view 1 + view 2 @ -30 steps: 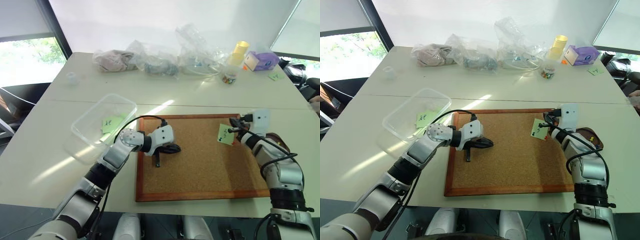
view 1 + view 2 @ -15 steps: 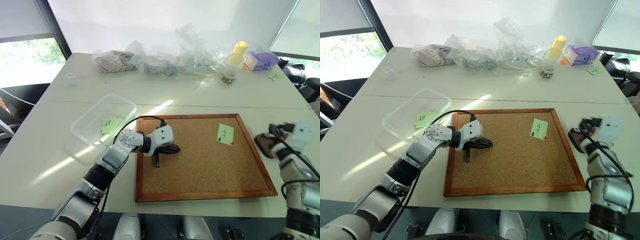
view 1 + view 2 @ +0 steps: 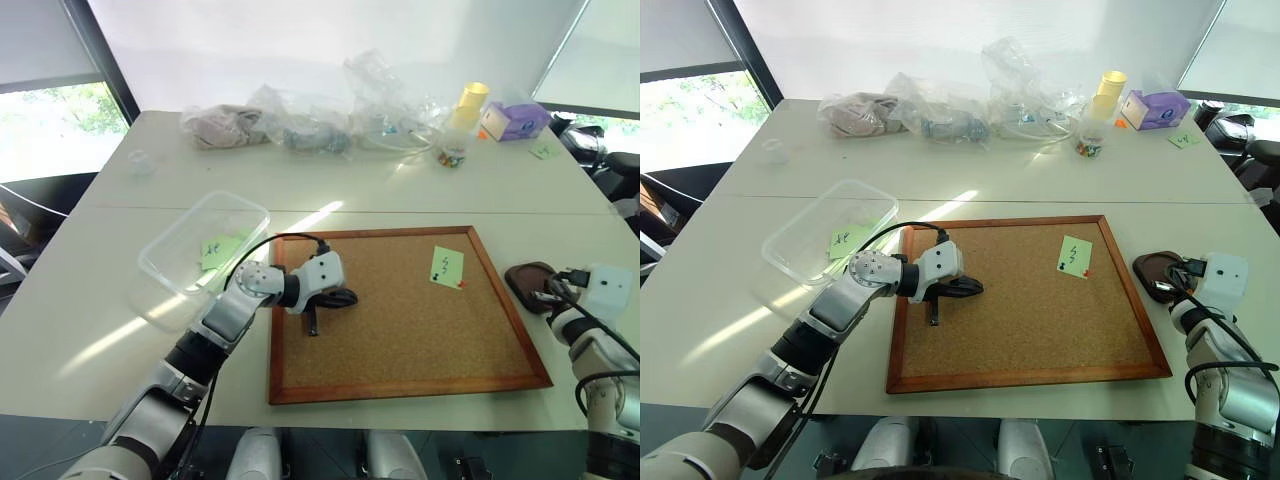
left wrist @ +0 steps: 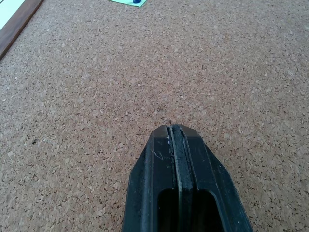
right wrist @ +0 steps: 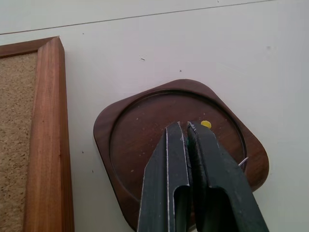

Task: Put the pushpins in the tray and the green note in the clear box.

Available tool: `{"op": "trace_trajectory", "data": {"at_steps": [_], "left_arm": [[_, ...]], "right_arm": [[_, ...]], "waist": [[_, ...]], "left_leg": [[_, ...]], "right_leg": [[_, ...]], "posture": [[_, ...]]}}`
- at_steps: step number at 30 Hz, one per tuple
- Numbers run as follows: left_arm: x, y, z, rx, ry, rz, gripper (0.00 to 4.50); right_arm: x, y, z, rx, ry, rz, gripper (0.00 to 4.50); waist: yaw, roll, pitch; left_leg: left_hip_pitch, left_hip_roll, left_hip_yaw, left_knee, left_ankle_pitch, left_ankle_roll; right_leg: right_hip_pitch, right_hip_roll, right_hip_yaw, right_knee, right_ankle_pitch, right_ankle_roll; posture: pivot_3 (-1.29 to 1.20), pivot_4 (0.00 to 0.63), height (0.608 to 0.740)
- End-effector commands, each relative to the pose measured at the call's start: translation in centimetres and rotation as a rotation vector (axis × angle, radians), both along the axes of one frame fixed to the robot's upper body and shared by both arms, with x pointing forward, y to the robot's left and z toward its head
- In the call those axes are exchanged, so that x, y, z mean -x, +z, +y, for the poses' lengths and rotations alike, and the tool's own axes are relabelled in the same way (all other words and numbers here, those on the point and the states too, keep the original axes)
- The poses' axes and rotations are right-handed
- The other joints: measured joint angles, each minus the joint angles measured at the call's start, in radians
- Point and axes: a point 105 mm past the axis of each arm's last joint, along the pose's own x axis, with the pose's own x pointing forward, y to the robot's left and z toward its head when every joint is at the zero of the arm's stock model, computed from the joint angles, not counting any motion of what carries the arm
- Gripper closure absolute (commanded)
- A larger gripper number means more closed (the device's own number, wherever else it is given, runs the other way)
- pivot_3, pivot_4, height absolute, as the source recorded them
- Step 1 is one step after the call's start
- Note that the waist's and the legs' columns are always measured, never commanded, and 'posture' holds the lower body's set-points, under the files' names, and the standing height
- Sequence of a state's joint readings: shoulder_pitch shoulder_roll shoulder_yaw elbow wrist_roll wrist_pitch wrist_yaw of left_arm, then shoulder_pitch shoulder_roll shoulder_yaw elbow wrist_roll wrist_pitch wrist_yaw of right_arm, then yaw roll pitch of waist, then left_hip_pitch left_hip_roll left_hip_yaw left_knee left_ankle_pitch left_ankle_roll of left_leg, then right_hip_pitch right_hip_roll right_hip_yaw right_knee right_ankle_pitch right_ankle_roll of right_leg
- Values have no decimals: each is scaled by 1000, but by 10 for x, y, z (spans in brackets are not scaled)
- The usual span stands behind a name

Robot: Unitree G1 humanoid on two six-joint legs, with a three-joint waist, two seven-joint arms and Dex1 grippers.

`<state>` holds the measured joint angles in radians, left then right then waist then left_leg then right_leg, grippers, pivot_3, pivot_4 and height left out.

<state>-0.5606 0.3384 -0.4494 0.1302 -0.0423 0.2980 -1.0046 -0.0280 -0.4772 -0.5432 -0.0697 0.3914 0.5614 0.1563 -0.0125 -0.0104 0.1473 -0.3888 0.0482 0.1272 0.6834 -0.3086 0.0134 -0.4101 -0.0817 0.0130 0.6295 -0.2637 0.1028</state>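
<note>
Right pincer (image 5: pixel 186 128) closed over tray (image 5: pixel 125 121), left pincer (image 4: pixel 174 133) closed on cork board (image 3: pixel 400 330)

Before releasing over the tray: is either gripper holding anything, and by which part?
Left gripper: shut, nothing held. Right gripper, shut over the tray: cannot tell whether anything is pinched at its tips.

Dark brown tray (image 5: pixel 145 140), yellow pushpin (image 5: pixel 206 124)

Sunlit white table (image 3: pixel 420 190) beside bright windows (image 3: pixel 50 125)
</note>
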Motion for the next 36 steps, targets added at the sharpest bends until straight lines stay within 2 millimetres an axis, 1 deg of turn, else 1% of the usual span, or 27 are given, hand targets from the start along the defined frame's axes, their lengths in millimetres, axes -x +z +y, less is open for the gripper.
{"op": "trace_trajectory", "data": {"at_steps": [1,2,5,8,9,10,11,12,13,19,23,29,32,34,36], "left_arm": [[6,-21,4,-68,12,56,4500],[6,-21,4,-68,13,56,4500],[7,-22,4,-66,18,58,4500],[7,-22,4,-65,21,59,4500],[7,-22,4,-64,21,60,4500],[8,-22,4,-64,22,61,4500],[8,-22,4,-63,22,64,4500],[9,-22,4,-62,22,65,4500],[10,-23,3,-62,22,67,4500],[12,-23,1,-58,16,73,4500],[11,-23,1,-58,14,71,4500],[11,-23,1,-60,13,67,4500],[11,-24,1,-62,15,66,4500],[11,-24,1,-62,16,66,4500],[11,-24,2,-63,17,66,4500]], "right_arm": [[-4,7,1,-75,16,-35,4446],[-4,7,1,-85,19,-35,4446],[-4,6,-1,-82,13,-24,3603],[-3,5,-1,-85,13,-19,2201],[-3,5,-1,-85,14,-18,1647],[-3,5,-1,-85,15,-17,1216],[-2,6,-2,-81,16,-18,591],[-1,7,-2,-75,20,-21,107],[-1,9,-2,-67,24,-29,42],[-1,26,0,-47,56,-98,42],[-3,38,6,-68,92,-162,42],[-5,50,14,-110,125,-230,42],[-4,66,28,-151,203,-297,42],[-2,62,41,-122,269,-254,42],[1,50,58,-77,342,-177,42]], "waist": [[0,0,0],[0,0,0],[1,0,0],[0,0,0],[0,0,0],[0,0,0],[0,0,0],[1,0,0],[1,0,0],[0,0,0],[1,0,0],[1,0,0],[1,0,0],[2,0,0],[3,0,0]], "left_leg": [[0,0,0,0,0,0],[0,0,0,0,0,0],[0,0,0,0,0,0],[0,0,0,0,0,0],[0,0,0,0,0,0],[0,0,0,0,0,0],[0,0,0,0,0,0],[0,0,0,0,0,0],[0,0,0,0,0,0],[0,0,0,0,0,0],[0,0,0,0,0,0],[0,1,-1,0,0,0],[0,1,-1,0,0,0],[-1,1,-1,0,0,0],[-1,1,-1,0,0,0]], "right_leg": [[0,0,0,0,0,0],[0,0,0,0,0,0],[0,0,0,0,0,0],[0,0,0,0,0,0],[0,0,0,0,0,0],[0,0,0,0,0,0],[0,0,0,0,0,0],[0,0,0,0,0,0],[0,0,0,0,0,0],[0,0,0,0,0,0],[0,0,0,0,0,0],[0,0,0,-1,0,0],[0,0,0,-1,0,0],[0,0,0,-1,0,0],[0,0,0,-1,0,0]], "posture": [[0,150,740],[0,150,740],[0,150,740],[0,150,740],[0,150,740],[0,150,740],[0,150,740],[0,150,740],[0,150,740],[0,150,740],[0,150,740],[0,150,740],[0,150,740],[0,150,740],[0,150,740]]}}
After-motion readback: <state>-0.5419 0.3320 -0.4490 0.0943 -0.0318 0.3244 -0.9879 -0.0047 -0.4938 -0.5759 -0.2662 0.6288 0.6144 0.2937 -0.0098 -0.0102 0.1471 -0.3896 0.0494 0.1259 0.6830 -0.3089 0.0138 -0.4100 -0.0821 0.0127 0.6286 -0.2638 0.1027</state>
